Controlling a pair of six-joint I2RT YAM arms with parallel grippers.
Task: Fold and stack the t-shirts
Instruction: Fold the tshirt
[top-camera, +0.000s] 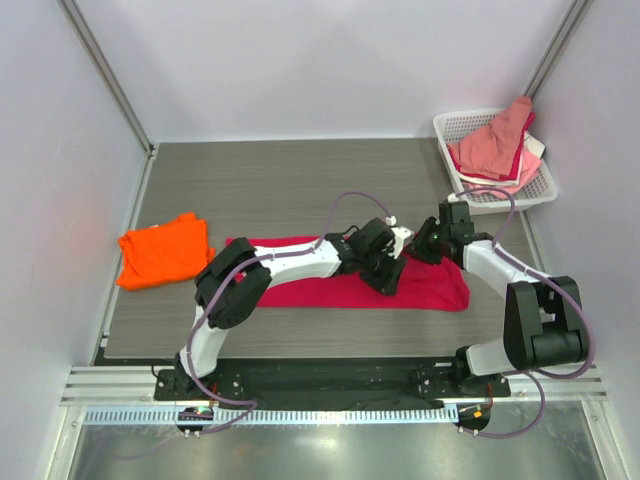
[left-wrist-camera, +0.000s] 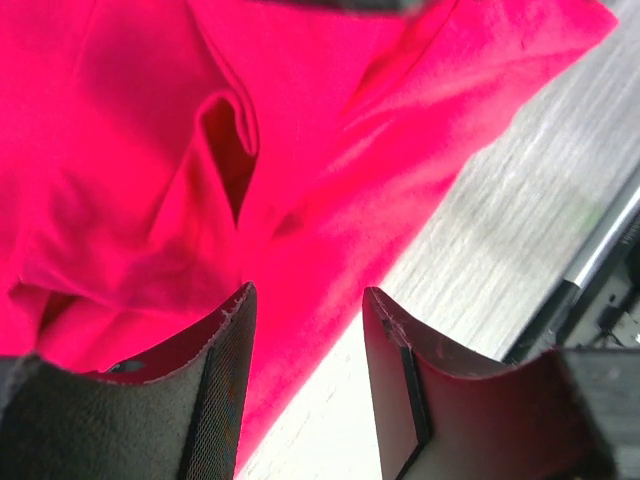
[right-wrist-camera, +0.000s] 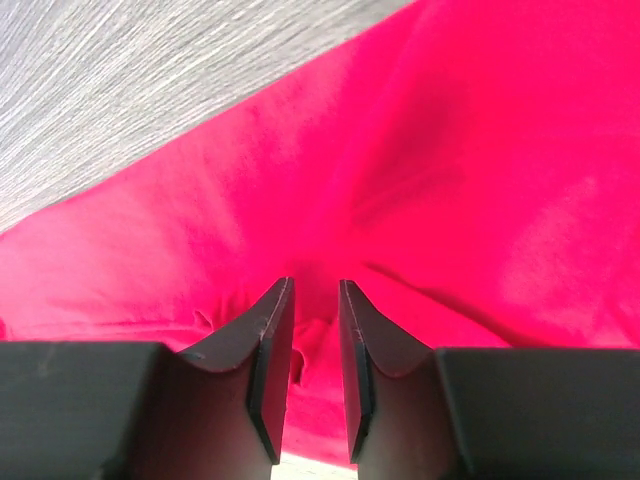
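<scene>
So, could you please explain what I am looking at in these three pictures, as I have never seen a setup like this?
These are two robot arms bolted to the near edge of a table, each ending in a two-finger gripper. The wide picture comes from a fixed camera above and behind them; the other two come from a camera on each wrist. On the table lie a red t-shirt, an orange t-shirt at the left and a white basket of clothes at the far right. Both grippers are over the red t-shirt. The left gripper is open and seems to hold nothing. The right gripper has its jaws slightly apart; whether they pinch a fold I cannot tell.
</scene>
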